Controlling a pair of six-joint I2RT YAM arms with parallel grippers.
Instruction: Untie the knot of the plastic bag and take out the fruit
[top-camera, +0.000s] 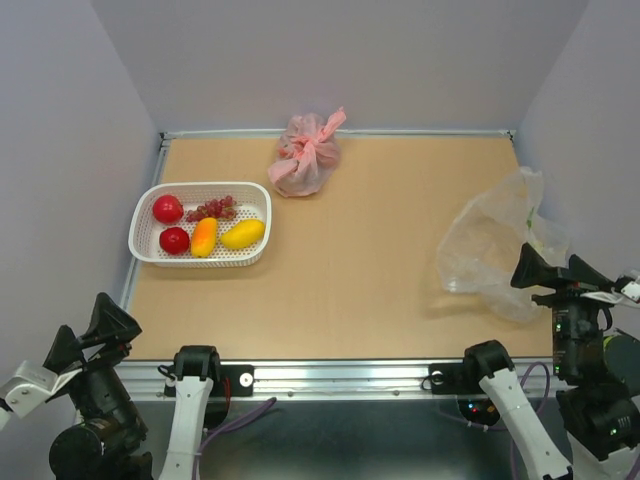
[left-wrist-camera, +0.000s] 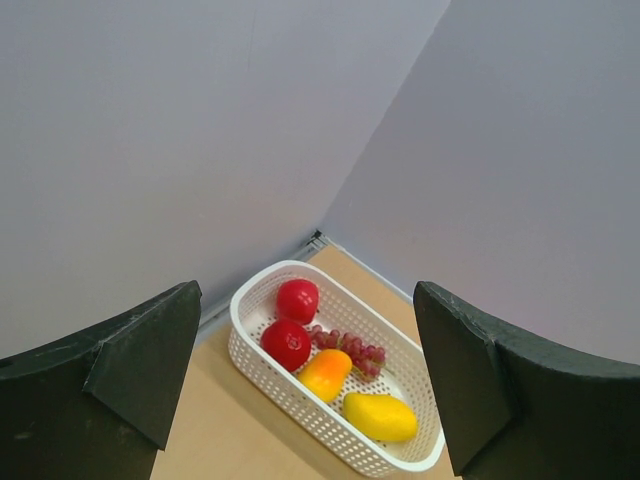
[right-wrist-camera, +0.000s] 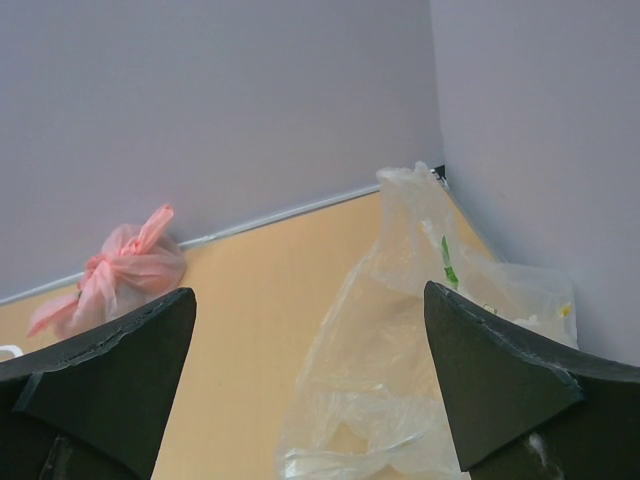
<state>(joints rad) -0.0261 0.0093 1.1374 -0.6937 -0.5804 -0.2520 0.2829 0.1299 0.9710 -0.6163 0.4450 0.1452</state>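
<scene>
Pale lilac-grey walls (top-camera: 330, 60) close in your tan worktop (top-camera: 350, 270) on three sides. Your plastic bag (top-camera: 490, 245) lies slack and crumpled at the right edge of the worktop, against the right wall. From the right wrist you look through its clear film to a small green scrap (right-wrist-camera: 447, 262); you cannot tell whether its top is tied.

The fruit (top-camera: 205, 228) sits well apart from it, in a white basket (top-camera: 215, 262) at the left edge. Two red round pieces (top-camera: 168, 208) lie at the basket's left end, with a dark red grape bunch (top-camera: 215, 208) along its back wall. An orange oblong piece (left-wrist-camera: 325, 374) lies beside a yellow mango (top-camera: 243, 234) towards the front. A pink bag (top-camera: 305, 160), knotted on top, rests by the back wall near the middle.

Your left end effector (top-camera: 88, 335) hangs off the near left corner, fingers spread wide with nothing between them. Your right end effector (top-camera: 558, 272) is spread just as wide and empty, at the plastic bag's near edge. You cannot tell whether it touches the film.
</scene>
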